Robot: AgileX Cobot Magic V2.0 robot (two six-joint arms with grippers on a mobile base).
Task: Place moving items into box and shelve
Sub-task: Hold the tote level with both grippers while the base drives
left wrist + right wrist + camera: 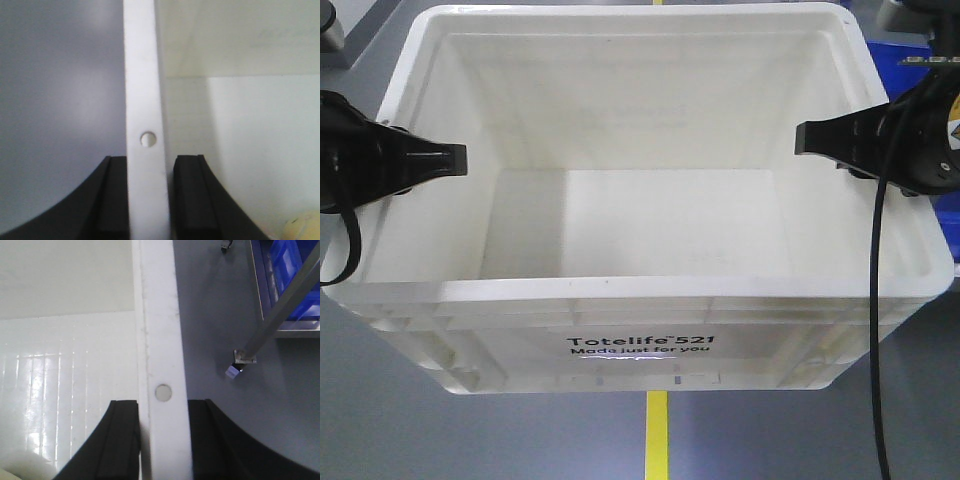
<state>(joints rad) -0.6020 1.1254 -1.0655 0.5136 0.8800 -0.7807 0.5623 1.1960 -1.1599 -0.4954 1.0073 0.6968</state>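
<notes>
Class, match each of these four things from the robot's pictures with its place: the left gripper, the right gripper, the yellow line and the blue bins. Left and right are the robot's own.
Things:
1. left gripper
2. right gripper
3. yellow line
4. blue bins

Places:
A. clamped on the right wall of the white box
B. off to the right, beyond the box
C. clamped on the box's left wall
D. on the grey floor, by the box's printed side

Pairs: 1-C, 2-A, 3-D, 4-B
</notes>
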